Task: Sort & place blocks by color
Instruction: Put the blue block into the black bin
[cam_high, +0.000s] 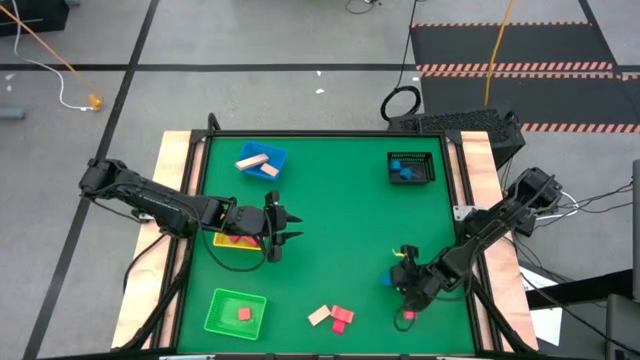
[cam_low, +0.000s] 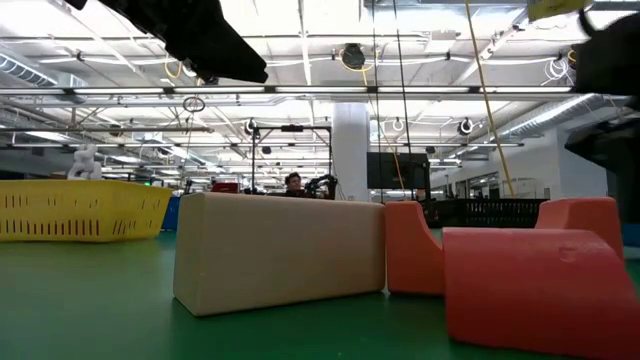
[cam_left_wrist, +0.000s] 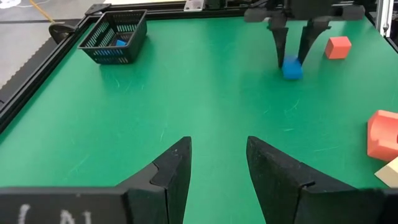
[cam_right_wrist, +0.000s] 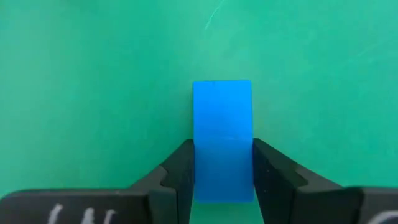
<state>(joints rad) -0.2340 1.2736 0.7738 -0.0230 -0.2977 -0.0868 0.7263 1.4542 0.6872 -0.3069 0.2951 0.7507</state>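
Observation:
My right gripper (cam_high: 393, 278) stands at the table's near right, shut on a small blue block (cam_right_wrist: 222, 124). My left gripper (cam_left_wrist: 217, 165) hangs open and empty above bare mat, to the right of the yellow tray (cam_high: 232, 250), which holds red and pink blocks. Two tan blocks lie in the blue tray (cam_high: 262, 160). One red block lies in the green tray (cam_high: 236, 312). A blue block sits in the black mesh basket (cam_high: 411, 168). On the mat lie a tan block (cam_high: 319, 316), pink blocks (cam_high: 341, 318) and a red block (cam_high: 408, 316). My right gripper pinches the blue block by two opposite side faces (cam_right_wrist: 198, 163), one finger on each. The fingers (cam_left_wrist: 278, 43) come from above, slanting down. In the left wrist view the block (cam_left_wrist: 292, 68) stands with its bottom on the green mat.
A raised frame (cam_high: 200, 200) runs round the green mat. The basket stands at the far right and the blue tray at the far left. Bare mat (cam_high: 340, 220) lies in the middle, between the two arms.

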